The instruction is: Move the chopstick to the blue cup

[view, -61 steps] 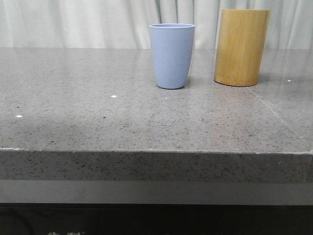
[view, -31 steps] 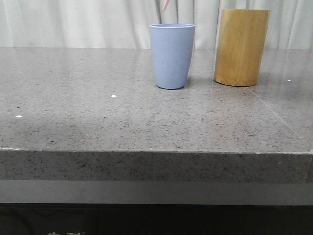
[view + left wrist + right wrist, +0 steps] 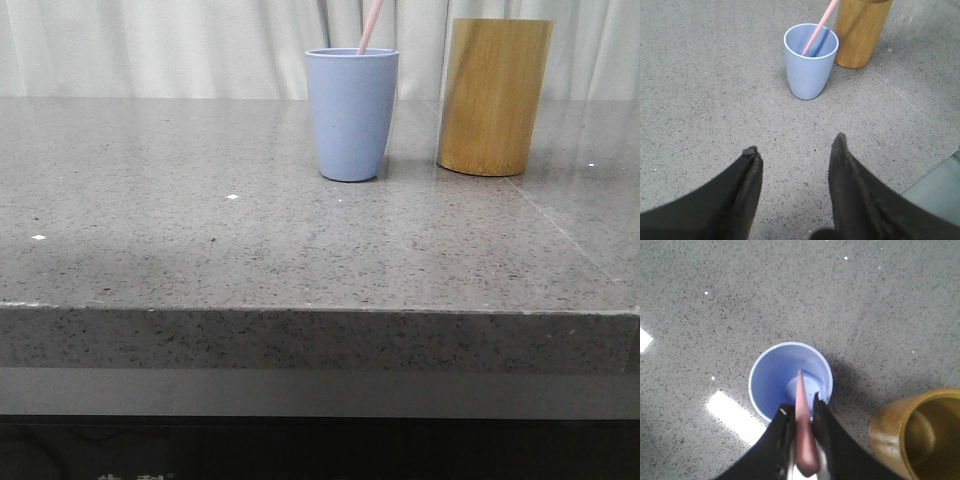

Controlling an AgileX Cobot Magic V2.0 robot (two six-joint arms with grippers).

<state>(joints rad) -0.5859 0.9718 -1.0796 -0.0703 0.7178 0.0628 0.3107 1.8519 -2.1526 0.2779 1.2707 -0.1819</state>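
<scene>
1. Grey speckled worktop [image 3: 200,250]: blue cup [image 3: 351,115] beside bamboo cylinder [image 3: 493,95].
2. Right end effector [image 3: 801,432]: pinching chopstick [image 3: 801,405], tip inside cup.
3. Left end effector [image 3: 792,155]: spread, empty.
4. Advice: lower straight, then release.

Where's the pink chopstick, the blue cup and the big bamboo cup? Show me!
chopstick [image 3: 816,33], left wrist view, on the middle of its shaft above the cup's rim.
blue cup [image 3: 351,120], front view, on its outer wall.
bamboo cup [image 3: 492,95], front view, on its outer wall.

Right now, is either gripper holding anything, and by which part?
The right gripper pinches the chopstick near its upper end; the left gripper holds nothing.
</scene>
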